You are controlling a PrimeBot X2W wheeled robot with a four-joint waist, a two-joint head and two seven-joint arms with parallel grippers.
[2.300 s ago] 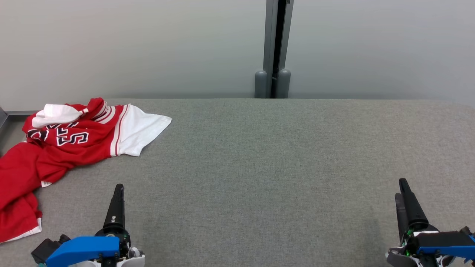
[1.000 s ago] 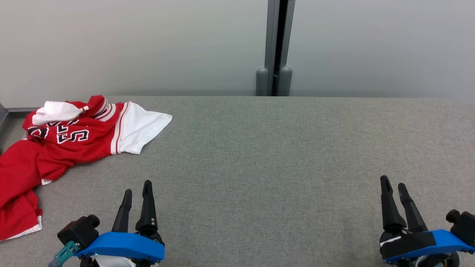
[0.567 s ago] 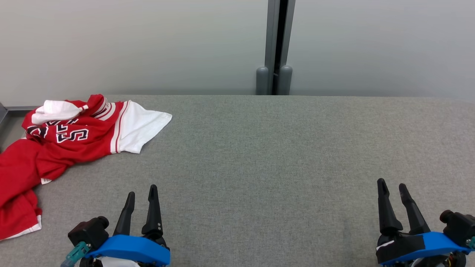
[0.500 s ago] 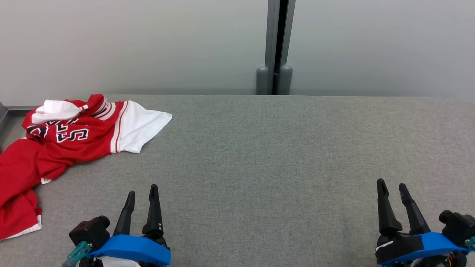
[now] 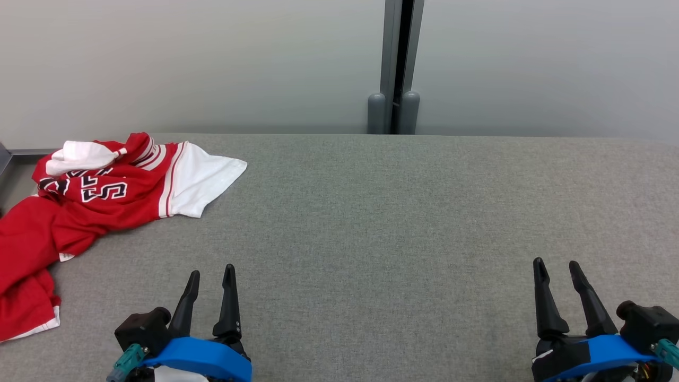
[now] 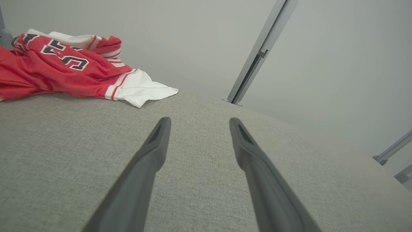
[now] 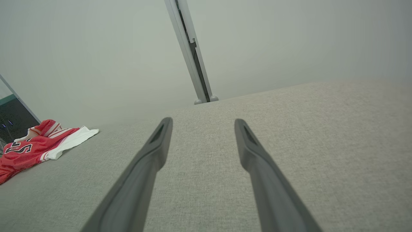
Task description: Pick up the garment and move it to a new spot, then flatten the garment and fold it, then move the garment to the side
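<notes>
Red and white garment [image 5: 95, 196], jersey style, lies crumpled at the far left of the grey fabric-covered table [image 5: 371, 223]. One white sleeve is spread toward the centre, and dark outlined lettering shows on the red. Part of the cloth runs off the head view's left edge.

I see my left gripper [image 5: 212, 270] at lower left, fingers parted and holding nothing. It is well apart from the garment, on the side nearer me. My right gripper [image 5: 556, 262] sits at lower right, likewise spread and holding nothing.

Both wrist views look along parted fingers at grey table fabric, with the garment off to their left. A grey vertical post [image 5: 395, 63] stands behind the table's far edge against a pale wall [image 5: 185, 63].
</notes>
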